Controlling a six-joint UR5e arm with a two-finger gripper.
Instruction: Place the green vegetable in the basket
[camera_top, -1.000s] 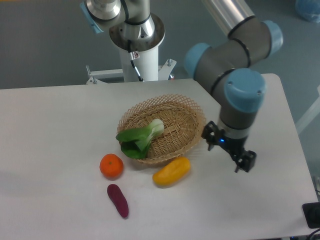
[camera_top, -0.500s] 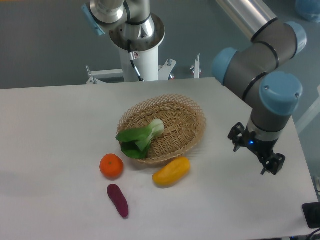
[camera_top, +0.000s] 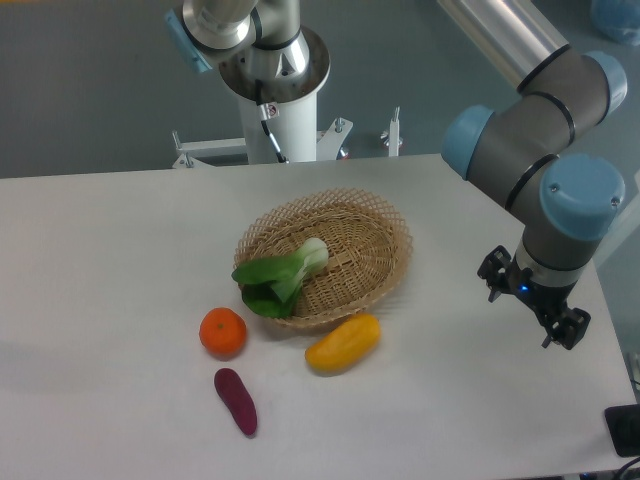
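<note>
The green vegetable (camera_top: 281, 276) lies in the basket (camera_top: 385, 225), with its leaves over the front-left rim and its pale stem toward the middle. The gripper (camera_top: 534, 304) hangs above the right edge of the table (camera_top: 110, 260), well apart from the basket; its fingers are spread and hold nothing. A yellow fruit (camera_top: 343, 343), an orange (camera_top: 222, 332) and a purple sweet potato (camera_top: 236, 401) lie in front of the basket.

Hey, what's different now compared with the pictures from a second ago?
The gripper has moved right, away from the basket, toward the table's right edge. It holds nothing in any picture. The green vegetable lies in the basket, leaves over the front rim, unchanged. The orange, yellow fruit and purple sweet potato stayed put.
</note>
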